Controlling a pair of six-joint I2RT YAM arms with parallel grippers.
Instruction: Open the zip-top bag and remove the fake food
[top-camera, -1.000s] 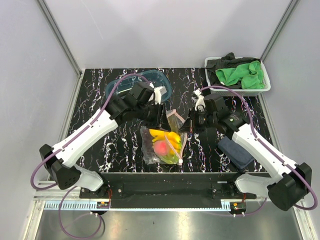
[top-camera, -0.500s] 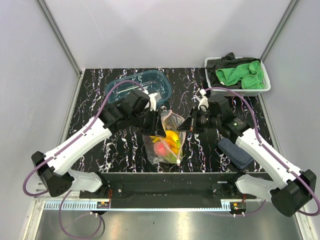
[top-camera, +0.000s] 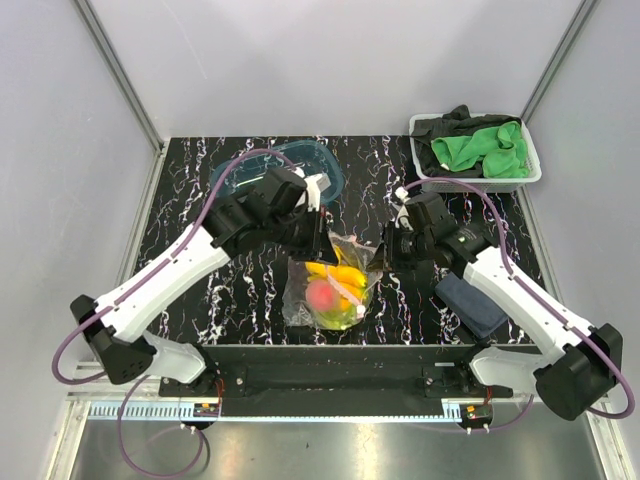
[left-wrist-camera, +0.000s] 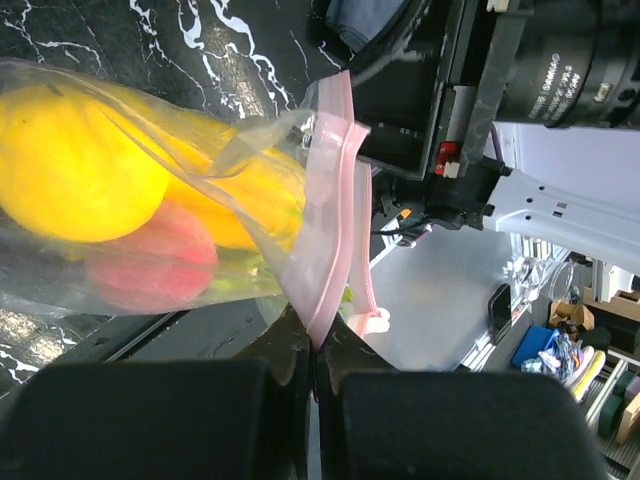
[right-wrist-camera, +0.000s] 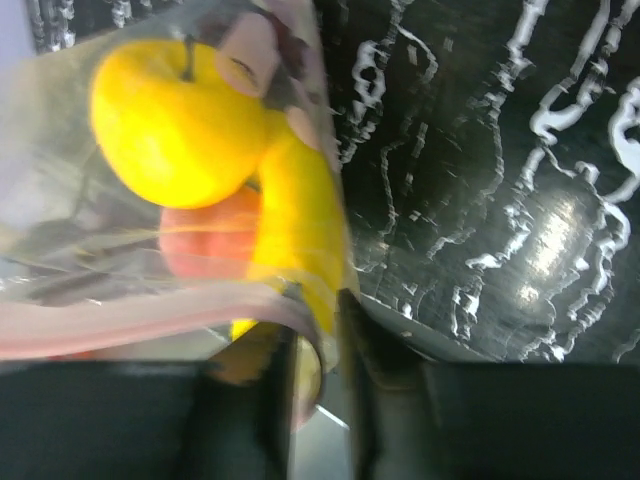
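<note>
Left claw (left-wrist-camera: 313, 345) pinches shut on the zip strip (left-wrist-camera: 328, 190) of the bag (top-camera: 298, 300), mid-tabletop (top-camera: 200, 200), holding one lip up for opening. Right claw (right-wrist-camera: 318, 335) (fingers slightly parted at the other lip): grip unclear. Food (left-wrist-camera: 80, 165) is inside.

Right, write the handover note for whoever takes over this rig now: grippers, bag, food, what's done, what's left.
Left gripper: shut on the pink-red zip strip of the clear crinkly zip-top bag.
Right gripper: jaws slightly apart around the bag's zip edge; no firm grip visible.
Bag: on the black marbled table, front centre between the arms, with its top lifted.
Fake food: yellow, pink-red and green plastic pieces, all inside the bag.
Done: zip strip gripped. How far the mouth is open cannot be told.
Left: pull the mouth open and take out every piece.
</note>
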